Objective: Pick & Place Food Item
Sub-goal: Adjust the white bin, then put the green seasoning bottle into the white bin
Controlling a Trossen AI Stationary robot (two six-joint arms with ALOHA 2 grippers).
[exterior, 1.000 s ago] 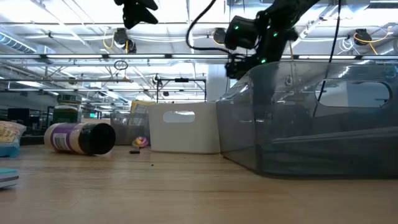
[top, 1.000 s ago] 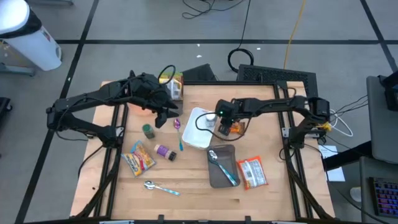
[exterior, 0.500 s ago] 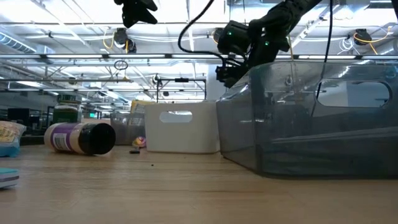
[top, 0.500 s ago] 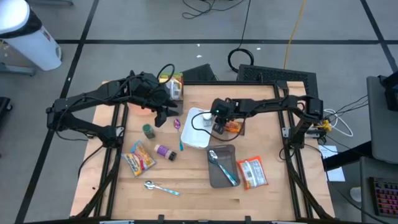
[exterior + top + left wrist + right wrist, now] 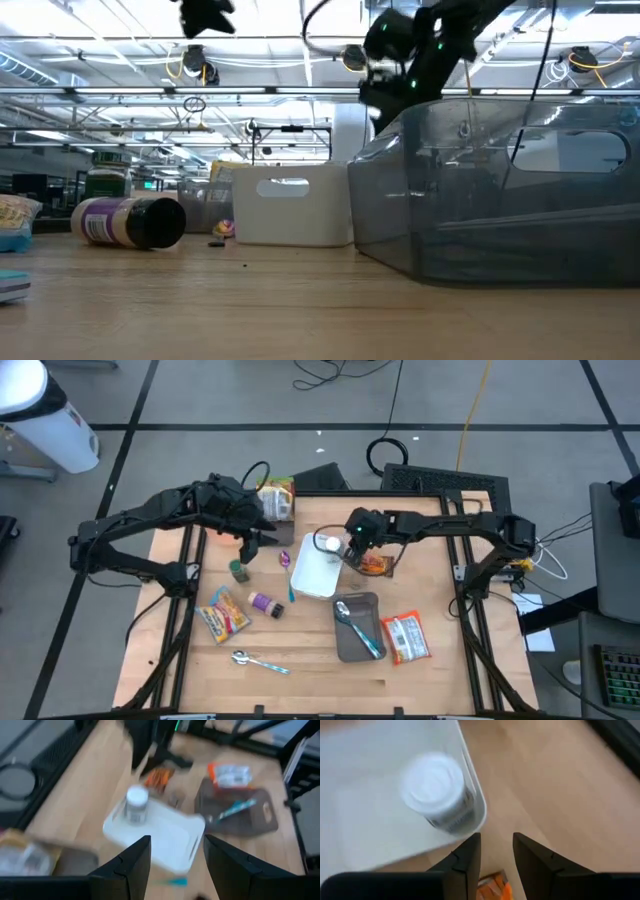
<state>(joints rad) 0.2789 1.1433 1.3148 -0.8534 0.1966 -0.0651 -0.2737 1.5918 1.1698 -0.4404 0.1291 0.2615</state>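
A jar with a white lid (image 5: 437, 790) stands upright on its base in the white bin (image 5: 312, 572), near the bin's far end; it also shows in the high view (image 5: 327, 543) and the left wrist view (image 5: 136, 802). My right gripper (image 5: 496, 855) is open and empty, above the bin's right rim and just right of the jar (image 5: 356, 544). My left gripper (image 5: 175, 862) is open and empty, high above the table left of the bin (image 5: 250, 542). An orange packet (image 5: 375, 565) lies right of the bin.
A grey tray (image 5: 357, 628) holding a spoon lies near the bin, with a red-white packet (image 5: 405, 638) to its right. A green jar (image 5: 238, 570), a purple jar (image 5: 265, 603), a snack packet (image 5: 222, 615), a teal spoon (image 5: 291, 588) and a metal spoon (image 5: 258, 660) lie left.
My right gripper went toward the table's left and down over the white bin, then rose and drew back a little to the right. The white-lidded jar now stands in the bin apart from the fingers. My left gripper has shifted slightly toward the table's left.
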